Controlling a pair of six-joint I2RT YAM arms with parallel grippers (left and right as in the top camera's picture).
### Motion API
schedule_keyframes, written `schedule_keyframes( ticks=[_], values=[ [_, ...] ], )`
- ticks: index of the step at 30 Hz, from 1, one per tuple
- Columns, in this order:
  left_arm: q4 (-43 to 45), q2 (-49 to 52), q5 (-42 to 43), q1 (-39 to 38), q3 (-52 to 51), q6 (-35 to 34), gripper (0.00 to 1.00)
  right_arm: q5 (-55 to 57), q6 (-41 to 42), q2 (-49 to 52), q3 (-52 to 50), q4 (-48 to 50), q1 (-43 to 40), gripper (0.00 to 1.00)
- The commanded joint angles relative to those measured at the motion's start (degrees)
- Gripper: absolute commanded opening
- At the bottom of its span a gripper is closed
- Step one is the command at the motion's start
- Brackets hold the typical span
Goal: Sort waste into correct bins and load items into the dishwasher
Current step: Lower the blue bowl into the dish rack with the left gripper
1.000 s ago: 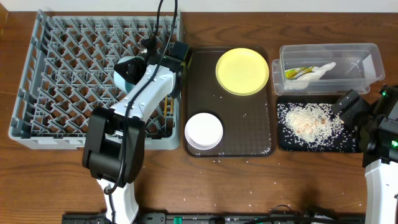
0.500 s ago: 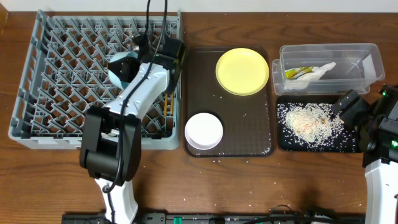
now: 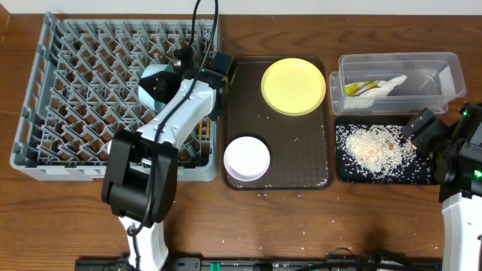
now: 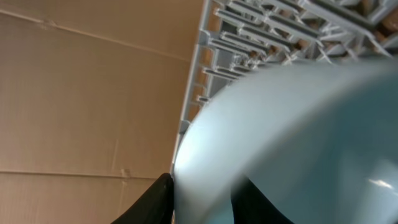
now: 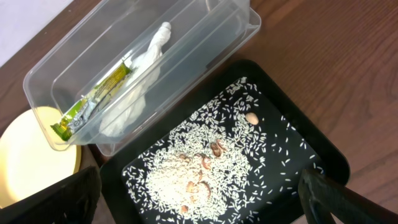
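1. The left end effector (image 4: 200,200) reaches over the grey dish rack (image 3: 75,90). Its two dark fingers stand on either side of the rim of the light blue bowl (image 3: 154,84), which is over the right part of the rack.
2. It cannot be told whether those fingers pinch the rim or stand loose of it.
3. The right end effector (image 5: 205,202) is spread wide and empty above the black tray (image 3: 348,175) of loose rice (image 5: 186,168).
4. The clear tub (image 3: 444,75) holds the white napkin (image 5: 134,81) and the yellow-green wrapper (image 5: 93,102).
5. The yellow plate (image 3: 294,86) and the white bowl (image 3: 247,158) sit on the brown serving tray (image 3: 301,158), with stray grains in its corner.
6. Compared with half a second earlier, the left arm and the blue bowl have shifted slightly right, toward the rack's right wall. The right arm and everything else lie as before.
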Motion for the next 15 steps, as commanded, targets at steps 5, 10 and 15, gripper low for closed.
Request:
schedule_keyframes(
  ticks=[5,10,15],
  values=[
    [-2.3,0.9,11.3,-1.1,-0.4,-4.1,0.37,0.8,-0.3,-0.1,0.7,-0.1,-0.4,0.99],
    [-2.9,0.8,11.5,-2.3,-0.4,-4.0,0.49,0.8,-0.3,-0.1,0.7,-0.1,-0.4,0.99],
    [-2.6,-2.0,21.2,-5.9,-0.2,-4.0,0.50,0.8,-0.3,-0.1,0.7,-0.1,-0.4,0.99]
  ],
)
